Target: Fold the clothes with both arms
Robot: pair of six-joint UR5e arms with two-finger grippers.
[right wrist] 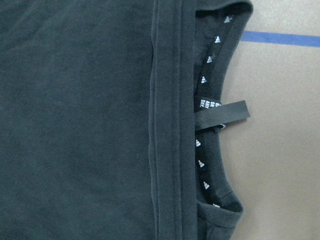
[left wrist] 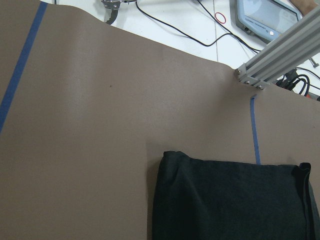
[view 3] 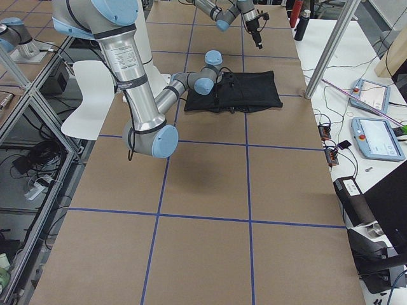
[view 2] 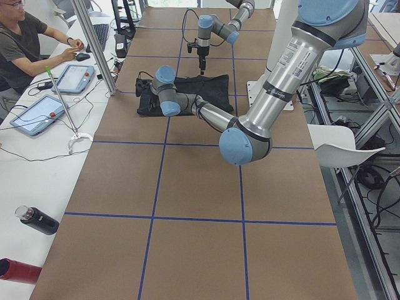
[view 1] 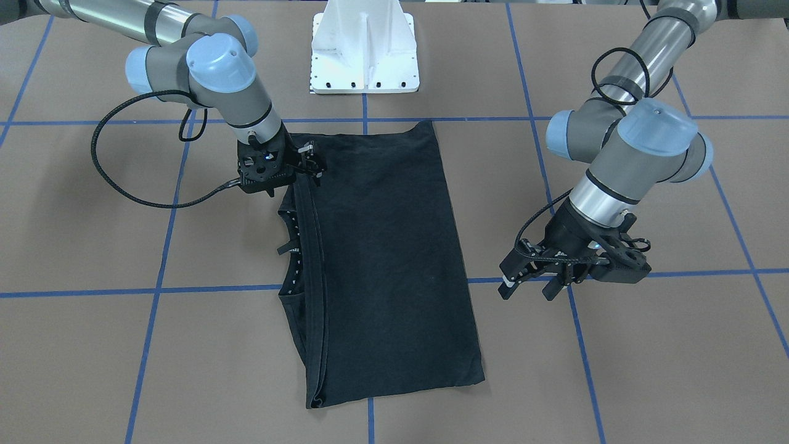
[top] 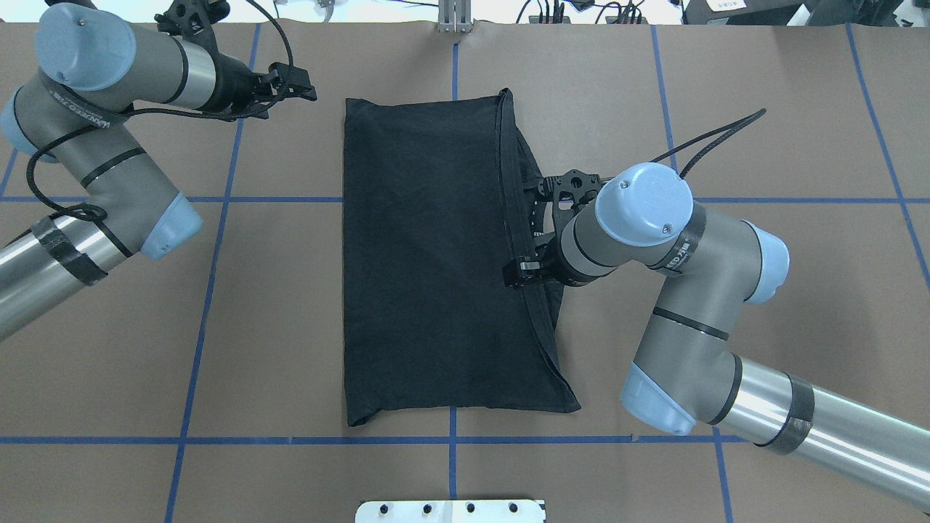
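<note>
One fold at least looked finished, by my reading. You had the black T-shirt [view 1: 388, 259] lying flat on the brown table [view 1: 647, 370] as a long rectangle. No sleeve stuck out. Its stitched hem [right wrist: 167, 125] lay just beside the collar [right wrist: 215, 165], where the black neck label [right wrist: 222, 114] showed. Only plain black cloth faced up; no print was visible.

Your right gripper [view 1: 311, 163] sat low over the hem edge, next to the collar. Its fingers looked apart in the front-facing view, with no cloth pinched or lifted between them. How close it came to the fabric I could not tell.

Your left gripper [view 1: 527, 288] hung over bare table on the opposite long side. It was near the shirt but off it, jaws spread and empty.

What remained, I judged, was shortening that rectangle. You would bring one end over the other, once or twice, for a compact bundle. The long edges ran slightly askew, so you might have wanted them squared first. With neither gripper gripping, the next fold had not begun.
</note>
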